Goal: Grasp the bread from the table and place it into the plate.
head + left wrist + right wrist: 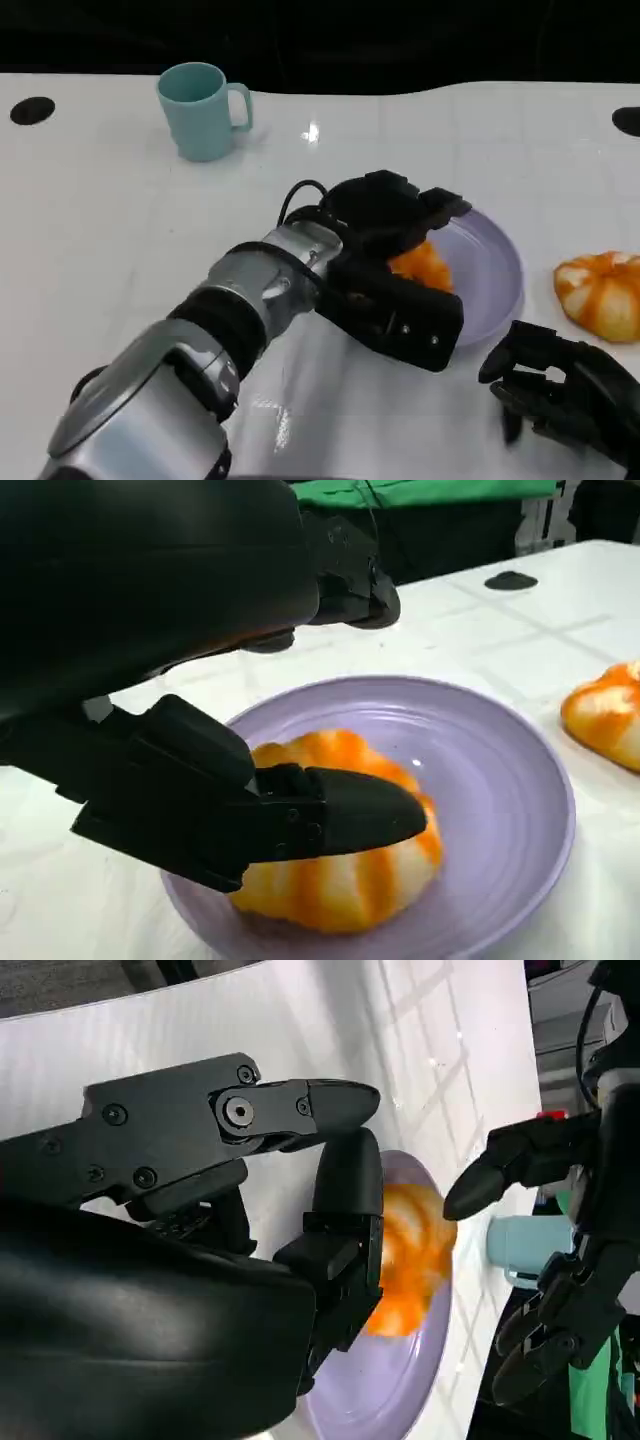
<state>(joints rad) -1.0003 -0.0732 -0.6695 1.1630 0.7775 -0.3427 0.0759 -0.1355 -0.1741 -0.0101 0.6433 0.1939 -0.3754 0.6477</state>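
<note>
The bread [340, 840] sits inside the purple plate [500, 780], toward its nine o'clock side, with the left hand [395, 265] cupped over it. From the left wrist view a finger [350, 815] lies across the top of the loaf, but the hand is opening and no longer holds it. This seems the placing step, nearly done. Next the left hand should lift straight up without dragging the loaf out. A second bun [600, 292] lies on the table [120, 220] at three o'clock of the plate. The right hand [560, 385] rests at five o'clock, fingers curled, holding nothing. A teal mug [203, 108] stands at eleven o'clock.
</note>
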